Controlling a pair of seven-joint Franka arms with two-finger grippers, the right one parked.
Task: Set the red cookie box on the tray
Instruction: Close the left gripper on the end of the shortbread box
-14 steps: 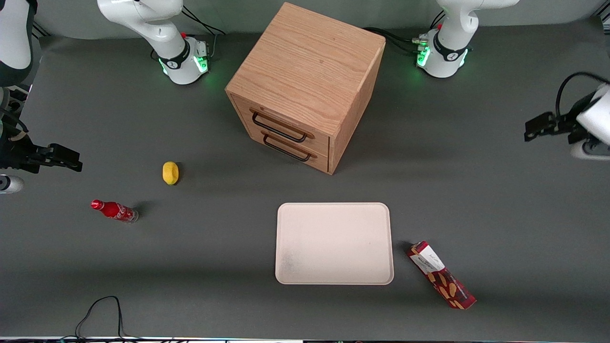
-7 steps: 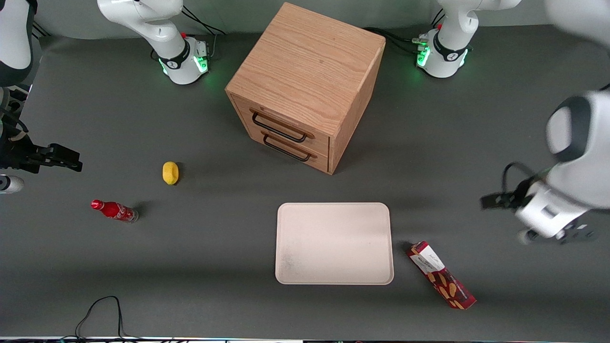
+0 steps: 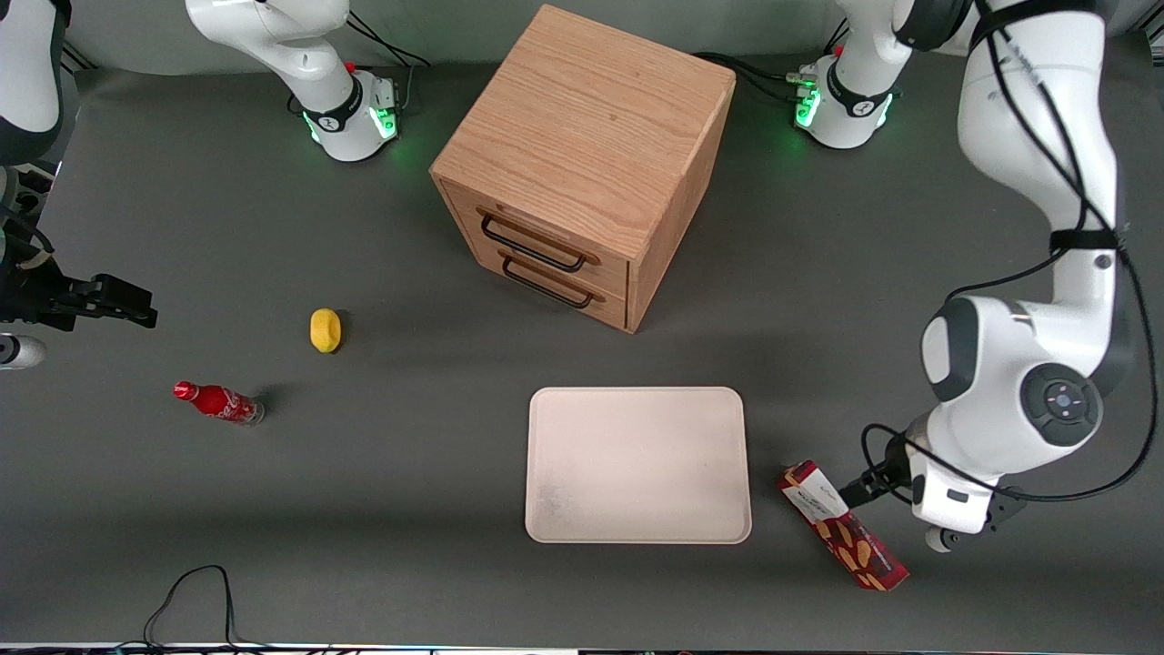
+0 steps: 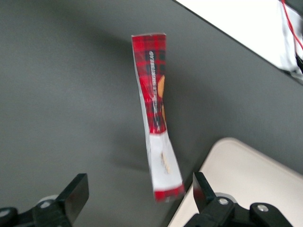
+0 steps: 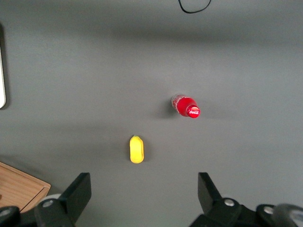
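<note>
While the red cookie box (image 3: 842,538) lies flat on the table just beside the tray (image 3: 637,400), toward the working arm's end, with the gripper (image 4: 137,201) spread wide above its white-label end: treat as light, crushable cardboard; grasp mid-length across the narrow width.

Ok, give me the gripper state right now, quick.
Left gripper: fingers open, holding nothing, hovering above the red cookie box, which lies on the table beside the tray.
</note>
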